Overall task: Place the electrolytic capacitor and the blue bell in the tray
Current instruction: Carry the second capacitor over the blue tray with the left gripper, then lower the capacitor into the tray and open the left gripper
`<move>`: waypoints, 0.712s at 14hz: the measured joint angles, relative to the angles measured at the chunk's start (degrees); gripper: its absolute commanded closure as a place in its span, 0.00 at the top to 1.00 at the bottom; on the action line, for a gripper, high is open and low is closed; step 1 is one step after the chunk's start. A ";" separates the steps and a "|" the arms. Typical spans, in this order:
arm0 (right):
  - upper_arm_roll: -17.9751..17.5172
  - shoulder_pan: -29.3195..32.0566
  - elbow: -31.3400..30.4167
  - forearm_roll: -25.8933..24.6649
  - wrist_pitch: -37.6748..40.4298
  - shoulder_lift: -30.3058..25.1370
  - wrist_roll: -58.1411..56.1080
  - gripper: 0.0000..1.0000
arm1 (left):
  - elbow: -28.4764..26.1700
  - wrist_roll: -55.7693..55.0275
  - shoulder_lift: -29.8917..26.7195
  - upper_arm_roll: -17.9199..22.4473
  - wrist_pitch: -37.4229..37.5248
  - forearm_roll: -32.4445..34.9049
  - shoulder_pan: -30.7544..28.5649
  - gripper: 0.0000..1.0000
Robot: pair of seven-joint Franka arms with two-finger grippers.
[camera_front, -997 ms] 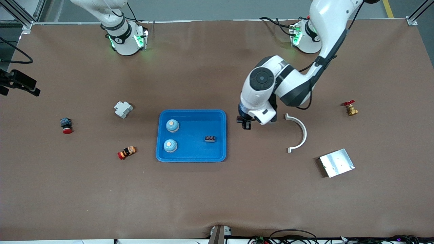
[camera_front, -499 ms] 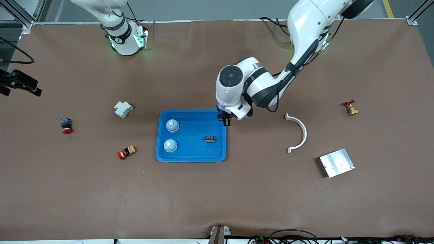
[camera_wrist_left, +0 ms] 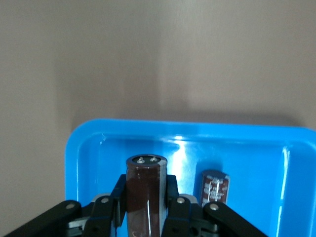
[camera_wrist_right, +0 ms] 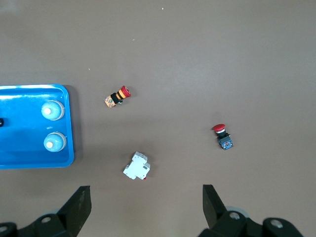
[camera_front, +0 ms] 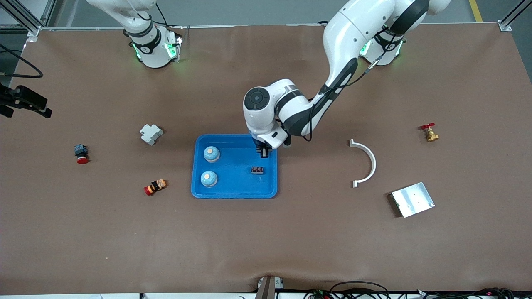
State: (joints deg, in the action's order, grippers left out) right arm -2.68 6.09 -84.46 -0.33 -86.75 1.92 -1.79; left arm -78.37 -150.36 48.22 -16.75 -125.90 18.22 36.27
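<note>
- Two fingers of my left gripper are clamped on a dark brown capacitor, its round metal end pointing away from my wrist.
- In the front view my left gripper hangs over the tray, above the part nearest my left arm's end of the desk.
- A second, smaller capacitor lies on the tray floor just beside the one I hold; from the front it shows as a small dark piece nearer to the camera than my gripper.
- Two blue bells stand in the tray toward my right arm's end: one bell farther from the camera, the other bell nearer.
- My right gripper waits high over the desk with its fingers spread wide and nothing between them.
- Below it on the desk: a white breaker, a red and orange switch, and a red push button.
- Toward my left arm's end of the desk lie a white curved bracket, a silver plate and a brass valve with a red handle.
</note>
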 measured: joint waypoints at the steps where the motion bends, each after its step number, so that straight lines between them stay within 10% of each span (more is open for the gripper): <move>1: 0.00 0.00 0.00 0.00 0.00 0.00 0.00 1.00 | 0.29 0.00 0.61 0.01 -0.65 0.00 0.07 0.00; 10: 0.19 0.09 0.00 0.00 0.01 0.00 0.00 1.00 | 0.59 0.21 2.65 0.56 -3.53 0.00 1.15 0.00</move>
State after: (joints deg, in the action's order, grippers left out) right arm -2.49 6.18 -84.46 -0.33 -86.74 1.92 -1.78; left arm -77.78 -150.15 50.86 -16.19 -129.43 18.22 37.42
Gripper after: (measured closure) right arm 0.000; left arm 0.652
